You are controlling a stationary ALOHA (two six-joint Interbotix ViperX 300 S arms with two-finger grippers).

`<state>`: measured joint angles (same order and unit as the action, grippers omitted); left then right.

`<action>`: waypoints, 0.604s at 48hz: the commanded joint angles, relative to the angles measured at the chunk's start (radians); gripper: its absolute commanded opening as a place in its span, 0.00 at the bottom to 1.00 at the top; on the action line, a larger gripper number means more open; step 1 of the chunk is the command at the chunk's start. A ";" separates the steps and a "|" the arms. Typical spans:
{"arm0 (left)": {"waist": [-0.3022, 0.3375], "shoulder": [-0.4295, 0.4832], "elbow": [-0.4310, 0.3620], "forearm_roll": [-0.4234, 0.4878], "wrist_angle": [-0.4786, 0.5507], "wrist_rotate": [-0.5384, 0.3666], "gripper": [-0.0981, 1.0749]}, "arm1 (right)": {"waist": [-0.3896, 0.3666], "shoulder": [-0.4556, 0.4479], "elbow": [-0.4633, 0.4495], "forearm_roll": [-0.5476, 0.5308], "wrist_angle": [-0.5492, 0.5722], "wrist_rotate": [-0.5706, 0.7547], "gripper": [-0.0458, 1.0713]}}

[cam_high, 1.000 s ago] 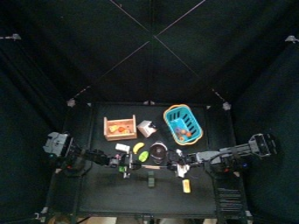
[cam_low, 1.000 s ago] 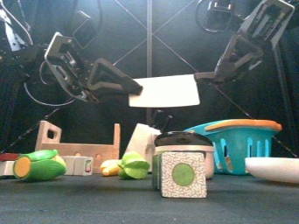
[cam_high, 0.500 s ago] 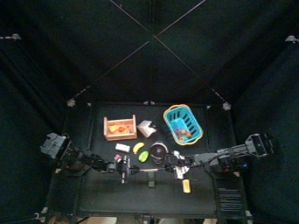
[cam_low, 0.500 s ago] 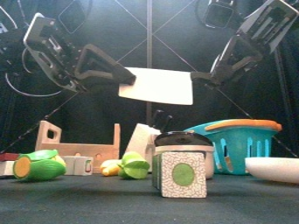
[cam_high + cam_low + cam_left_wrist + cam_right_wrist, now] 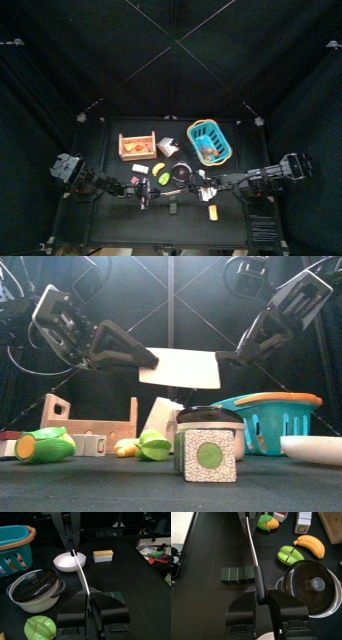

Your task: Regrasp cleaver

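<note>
The cleaver [image 5: 183, 366] hangs in the air above the middle of the table, its broad white blade facing the front view. My left gripper [image 5: 143, 359] comes in from the left and is shut on the blade's left end. In the left wrist view the blade [image 5: 80, 572] runs edge-on from my left gripper [image 5: 87, 598] towards the other arm. My right gripper [image 5: 229, 355] is shut on the dark handle [image 5: 258, 576] at the blade's right end. The right wrist view has that gripper [image 5: 258, 587] closed around the handle.
Under the cleaver stand a lidded pot [image 5: 33, 589] and a green-and-white box [image 5: 206, 452]. A blue basket [image 5: 274, 421] and a white bowl [image 5: 314, 448] are at the right, a wooden crate [image 5: 87, 424] and green produce [image 5: 47, 444] at the left. A yellow block [image 5: 103, 555] lies near the bowl.
The left arm moved slightly up and back down, and the cleaver tilted a little, then settled slightly lower. Both grippers have stayed on it.
</note>
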<state>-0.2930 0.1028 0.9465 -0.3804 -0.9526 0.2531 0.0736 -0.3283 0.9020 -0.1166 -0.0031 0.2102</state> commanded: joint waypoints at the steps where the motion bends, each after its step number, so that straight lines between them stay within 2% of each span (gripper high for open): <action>1: 0.005 -0.003 -0.049 -0.017 -0.018 0.006 0.45 | 0.009 -0.006 -0.018 0.009 -0.028 0.002 0.47; 29: 0.005 0.002 -0.046 -0.026 -0.018 0.012 0.45 | 0.063 -0.006 -0.023 0.009 0.011 0.002 0.47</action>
<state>-0.2945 0.1104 0.9434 -0.4065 -0.9526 0.2623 0.1289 -0.3252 0.9035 -0.1120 0.0107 0.2117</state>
